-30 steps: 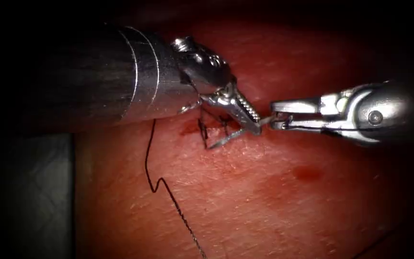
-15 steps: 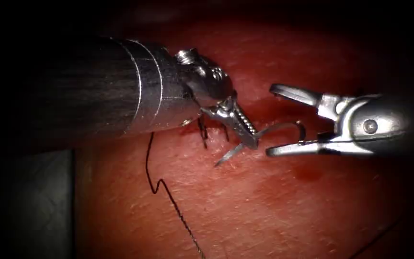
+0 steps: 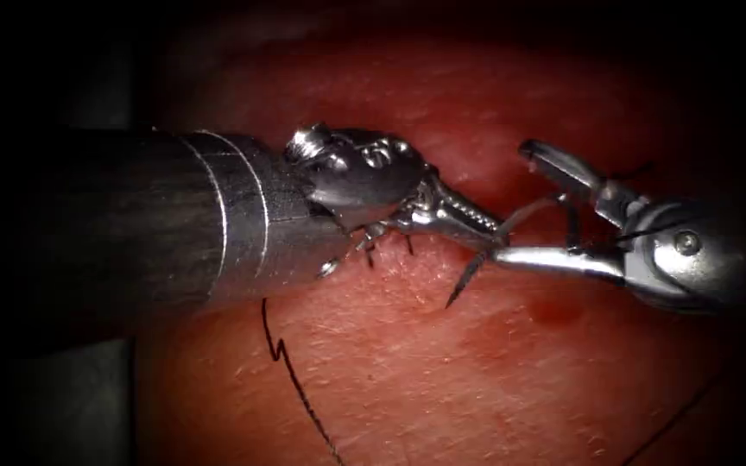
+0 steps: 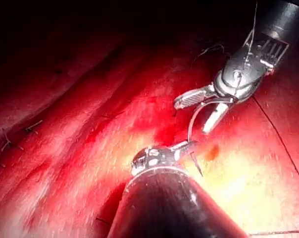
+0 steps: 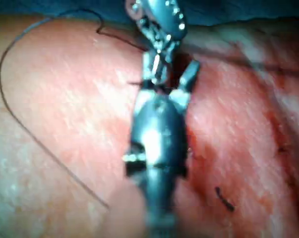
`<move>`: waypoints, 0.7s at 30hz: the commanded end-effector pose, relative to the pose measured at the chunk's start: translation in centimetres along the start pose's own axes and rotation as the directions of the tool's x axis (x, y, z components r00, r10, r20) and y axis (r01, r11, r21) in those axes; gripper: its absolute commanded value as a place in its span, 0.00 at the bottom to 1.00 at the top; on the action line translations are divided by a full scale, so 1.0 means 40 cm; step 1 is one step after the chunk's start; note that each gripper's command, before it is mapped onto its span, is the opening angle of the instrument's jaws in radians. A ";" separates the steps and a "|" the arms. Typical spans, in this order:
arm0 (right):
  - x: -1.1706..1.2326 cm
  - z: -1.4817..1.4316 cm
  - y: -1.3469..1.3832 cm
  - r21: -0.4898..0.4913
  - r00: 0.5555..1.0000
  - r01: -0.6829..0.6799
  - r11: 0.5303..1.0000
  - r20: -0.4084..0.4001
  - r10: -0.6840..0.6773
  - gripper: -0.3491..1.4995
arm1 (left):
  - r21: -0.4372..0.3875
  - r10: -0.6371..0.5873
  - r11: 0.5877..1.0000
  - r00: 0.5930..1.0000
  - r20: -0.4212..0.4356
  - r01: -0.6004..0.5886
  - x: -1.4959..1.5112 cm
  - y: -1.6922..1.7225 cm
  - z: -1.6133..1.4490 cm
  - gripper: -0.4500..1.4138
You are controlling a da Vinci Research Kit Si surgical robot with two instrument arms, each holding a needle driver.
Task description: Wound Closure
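Background: dark surround, with the red tissue (image 3: 407, 380) lit across the middle of the endoscope view.
Tissue: pork belly with a wet red patch of fluid (image 3: 554, 309) at about 4 o'clock from the tool tips.
Left tool (image 3: 485, 231): comes in from 9 o'clock on a thick grey shaft; its jaws are clamped on the curved needle (image 3: 470, 274) near the pointed end (the point sticks out below the jaws toward 7 o'clock, above the tissue surface and not in it).
Needle: its body arcs from the left tool's jaws toward 2 o'clock, running between the two jaws of the right tool; the left wrist view shows the same arc (image 4: 193, 121) rising from the left tool to the right tool.
Right tool (image 3: 524, 203): enters from 3 o'clock, jaws spread wide apart, gripping nothing; the lower jaw lies just beside the left tool's tip.
Thread (image 3: 291, 388): a dark kinked strand lying on the tissue, running from under the left shaft down toward 6 o'clock.
Stitch ends (image 3: 371, 255): short dark thread ends standing up from the tissue just under the left tool's wrist.
Containers, writing: none legible.
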 end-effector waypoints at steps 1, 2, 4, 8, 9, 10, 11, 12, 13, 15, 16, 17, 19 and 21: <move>-0.0024 0.0008 -0.0020 -0.020 1.000 -0.025 0.999 0.004 0.025 0.84 | 0.002 -0.002 1.000 1.000 -0.014 0.002 -0.0006 -0.0010 0.0014 0.00; -0.0024 0.0011 -0.0022 -0.040 0.999 -0.049 0.998 0.005 0.049 0.86 | 0.005 -0.004 1.000 0.999 -0.040 0.004 -0.0012 -0.0007 0.0008 0.00; -0.0019 0.0014 -0.0023 -0.063 0.999 -0.051 0.997 0.005 0.052 0.87 | 0.008 -0.003 1.000 0.998 -0.060 0.004 -0.0022 0.0000 0.0006 0.00; -0.0011 0.0014 -0.0024 -0.067 0.998 -0.055 0.996 -0.009 0.055 0.86 | 0.015 -0.003 1.000 0.997 -0.079 0.004 -0.0035 0.0014 0.0006 0.00; -0.0010 0.0018 -0.0029 -0.066 0.998 -0.054 0.996 -0.011 0.054 0.86 | 0.017 -0.004 1.000 0.996 -0.089 0.006 -0.0035 0.0019 0.0007 0.00; -0.0010 0.0020 -0.0032 -0.062 0.998 -0.054 0.997 -0.014 0.053 0.85 | 0.018 -0.005 1.000 0.995 -0.095 0.007 -0.0034 0.0021 0.0008 0.00; -0.0010 0.0023 -0.0036 -0.060 0.999 -0.053 0.997 -0.016 0.052 0.85 | 0.018 -0.005 1.000 0.995 -0.101 0.007 -0.0033 0.0022 0.0009 0.00; -0.0011 0.0028 -0.0041 -0.055 0.998 -0.052 0.997 -0.023 0.051 0.85 | 0.019 -0.006 1.000 0.995 -0.104 0.008 -0.0033 0.0022 0.0010 0.00; -0.0012 0.0031 -0.0045 -0.052 0.999 -0.051 0.997 -0.023 0.050 0.85 | 0.022 -0.006 1.000 0.994 -0.110 0.008 -0.0032 0.0022 0.0011 0.00; -0.0013 0.0037 -0.0050 -0.052 0.999 -0.050 0.997 -0.020 0.049 0.85 | 0.022 -0.006 1.000 0.994 -0.113 0.009 -0.0032 0.0020 0.0011 0.00; -0.0012 0.0038 -0.0051 -0.051 0.999 -0.049 0.998 -0.018 0.048 0.85 | 0.023 -0.006 1.000 0.994 -0.113 0.009 -0.0032 0.0020 0.0011 0.00; -0.0012 0.0038 -0.0051 -0.051 0.999 -0.049 0.998 -0.018 0.048 0.84 | 0.023 -0.006 1.000 0.994 -0.113 0.009 -0.0033 0.0019 0.0010 0.00; -0.0012 0.0034 -0.0050 -0.049 0.999 -0.049 0.998 -0.018 0.048 0.82 | 0.023 -0.006 1.000 0.994 -0.113 0.009 -0.0035 0.0020 0.0006 0.00; -0.0013 0.0032 -0.0050 -0.048 0.998 -0.055 0.997 -0.018 0.054 0.72 | 0.021 -0.007 1.000 0.994 -0.112 0.009 -0.0036 0.0022 0.0003 0.00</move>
